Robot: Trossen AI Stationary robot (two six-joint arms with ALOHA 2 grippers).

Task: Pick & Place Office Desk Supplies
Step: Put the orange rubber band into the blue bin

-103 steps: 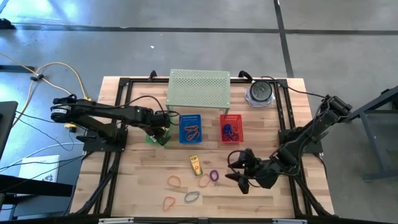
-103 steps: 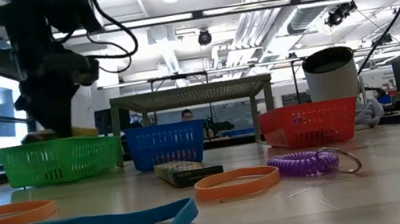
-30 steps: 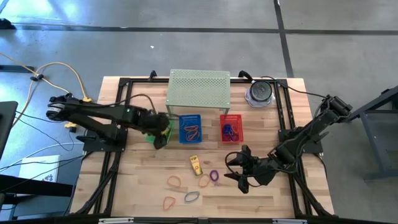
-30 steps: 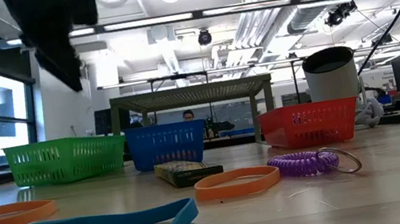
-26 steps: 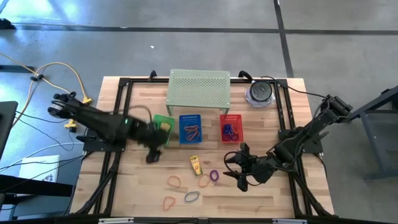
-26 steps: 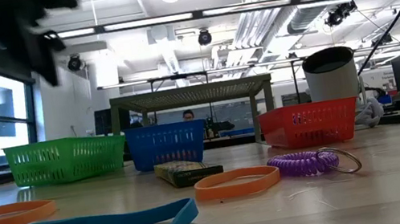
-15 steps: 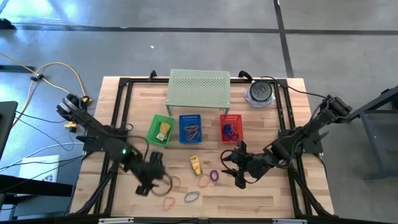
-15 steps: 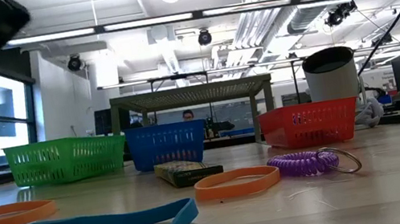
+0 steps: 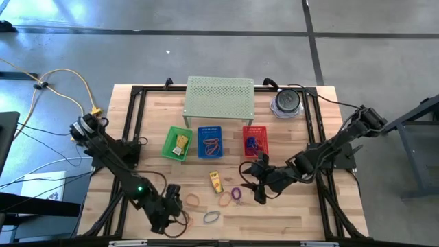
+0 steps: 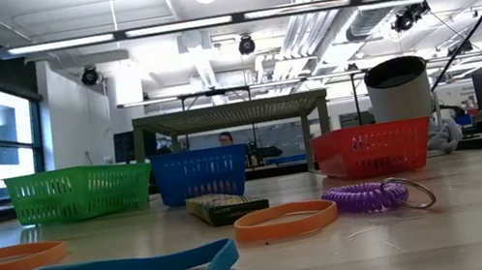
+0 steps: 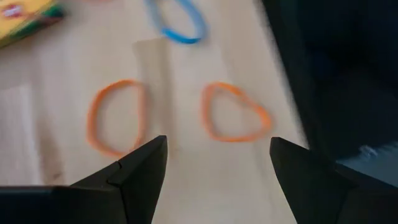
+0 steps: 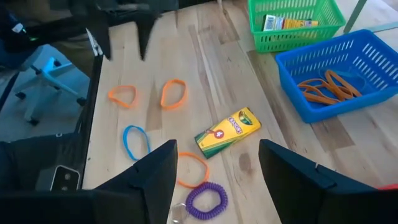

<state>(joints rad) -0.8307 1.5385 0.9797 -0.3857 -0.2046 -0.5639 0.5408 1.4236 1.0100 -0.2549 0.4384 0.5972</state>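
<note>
A pale green perforated shelf [image 9: 219,97] stands at the upper middle of the wooden counter [image 9: 151,171] in the high view. To its right sits a round grey-and-clear object [image 9: 287,103]. Yellow cables [image 9: 68,75] trail across the grey floor [image 9: 206,41] at upper left. White papers [image 9: 41,185] lie at lower left.

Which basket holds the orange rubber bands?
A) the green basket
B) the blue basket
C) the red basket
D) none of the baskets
B: the right wrist view shows several orange rubber bands lying inside the blue basket, while the green basket holds a yellow packet.
</note>
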